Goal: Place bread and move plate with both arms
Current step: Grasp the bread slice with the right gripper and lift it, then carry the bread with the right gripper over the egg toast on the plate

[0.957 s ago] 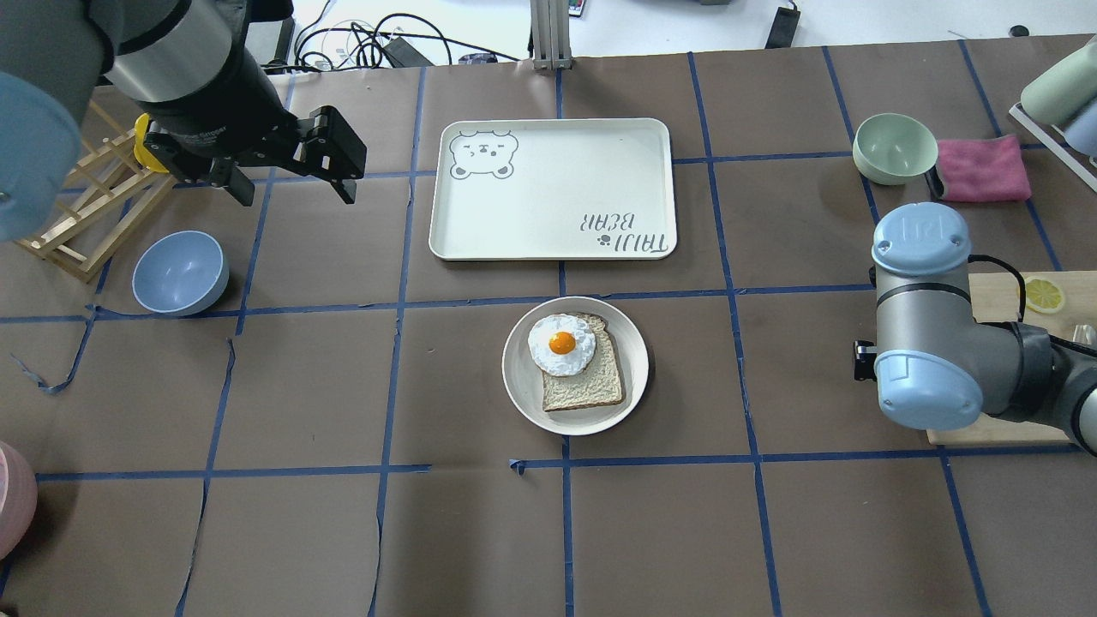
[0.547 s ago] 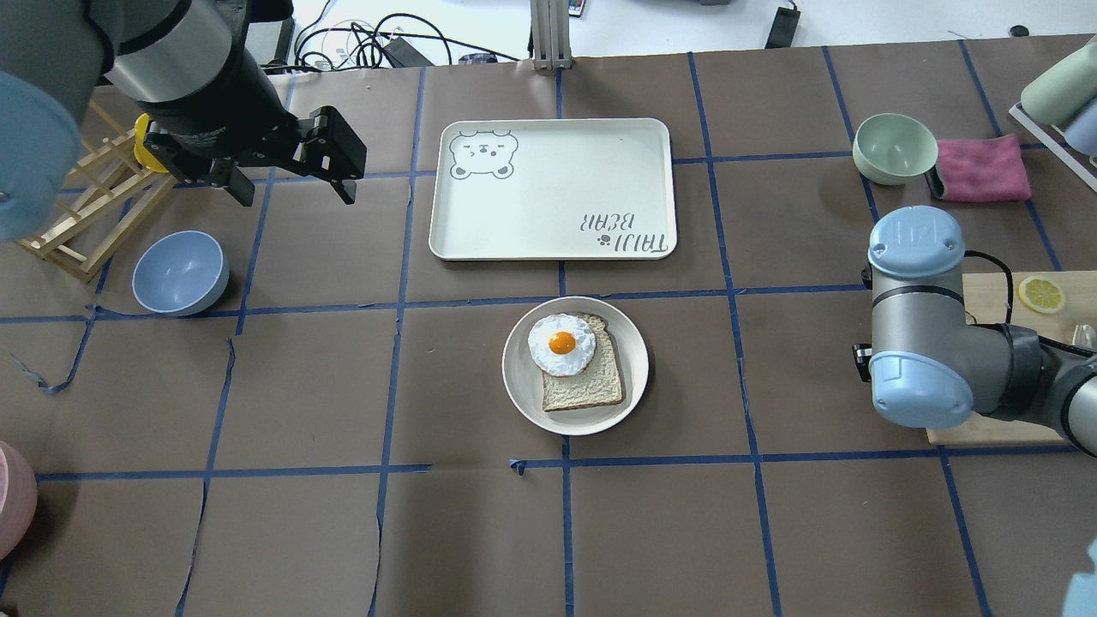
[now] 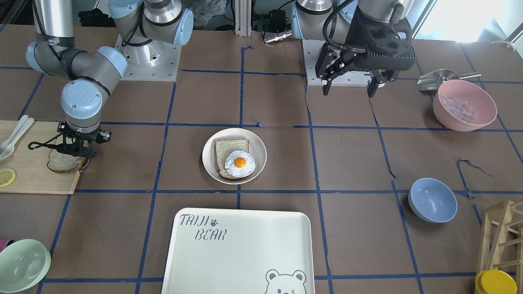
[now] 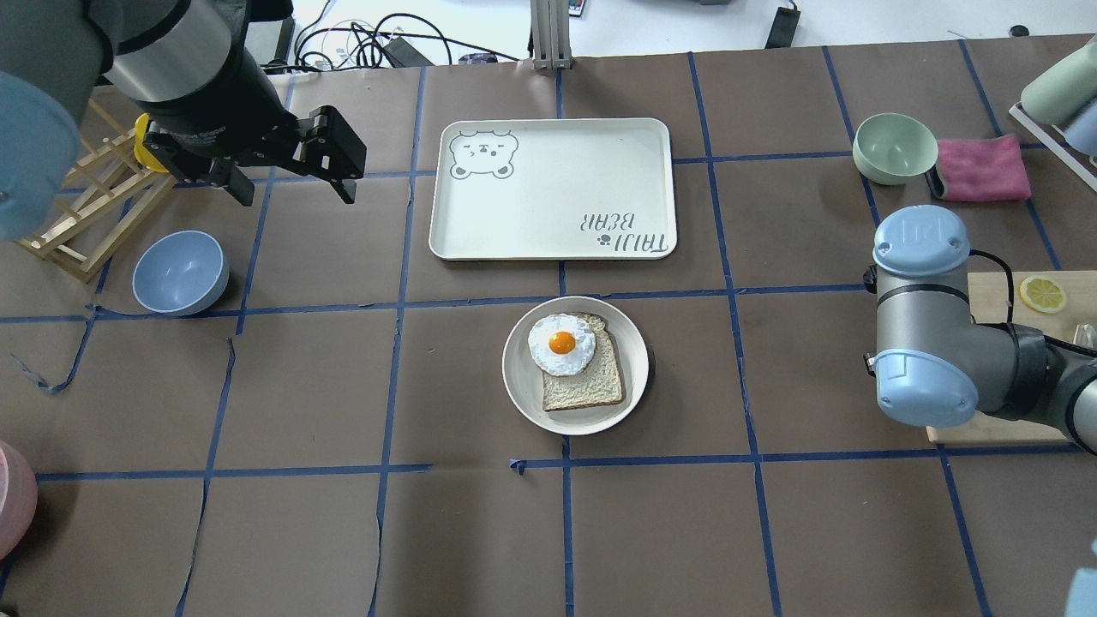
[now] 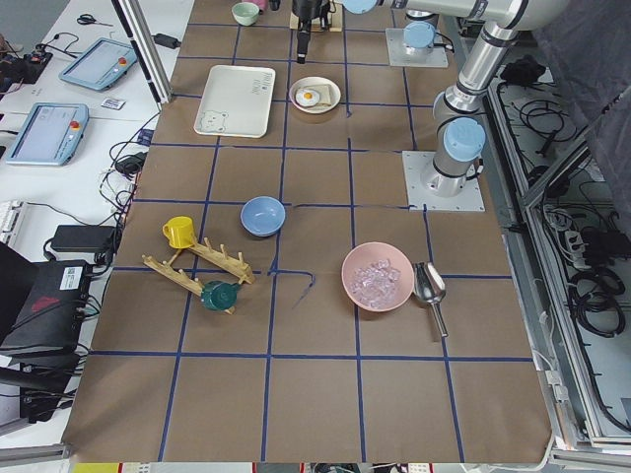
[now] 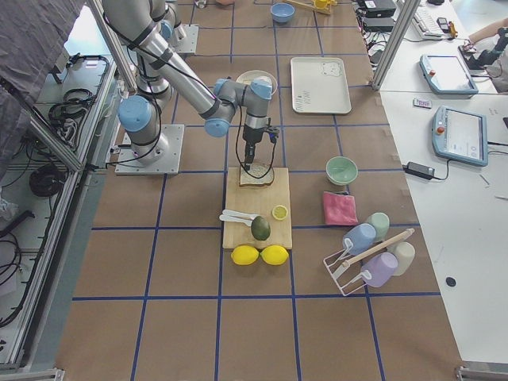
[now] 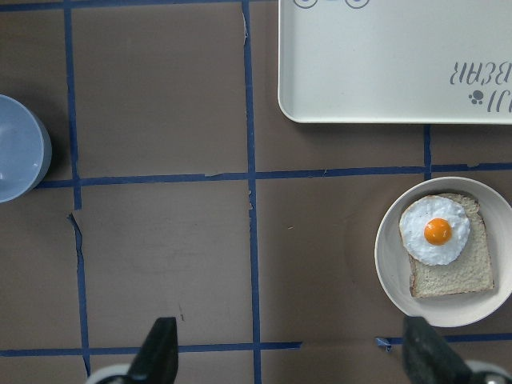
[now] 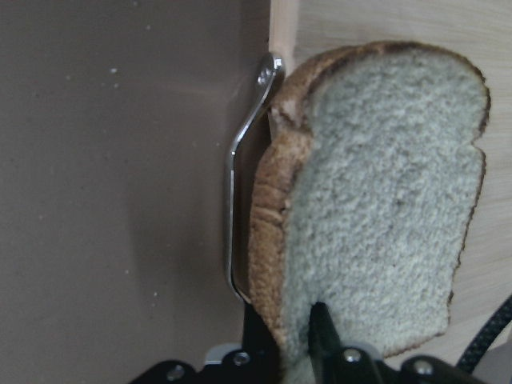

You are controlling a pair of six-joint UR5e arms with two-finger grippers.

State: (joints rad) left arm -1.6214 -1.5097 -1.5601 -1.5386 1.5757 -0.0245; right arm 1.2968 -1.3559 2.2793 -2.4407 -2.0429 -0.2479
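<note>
My right gripper [image 3: 77,153] is closed narrow on the bread [image 8: 376,200], with its fingers [image 8: 322,332] pinching the slice's flat bottom edge. The slice's long axis runs straight out from the gripper. Its rounded top points away, toward the operators' side. It sits at the end of the wooden board [image 3: 36,179], well apart from the plate [image 4: 523,377]. That plate, in the middle of the tabletop [image 4: 300,531], carries the egg-topped toast [image 4: 583,381]. My left gripper [image 4: 296,190] hangs wide open above the tabletop, holding nothing, near the blue bowl [image 4: 180,272]. The only writing I can read is "TAIJI BEAR" with a paw print on the tray [image 3: 245,253], which also shows a bear face.
</note>
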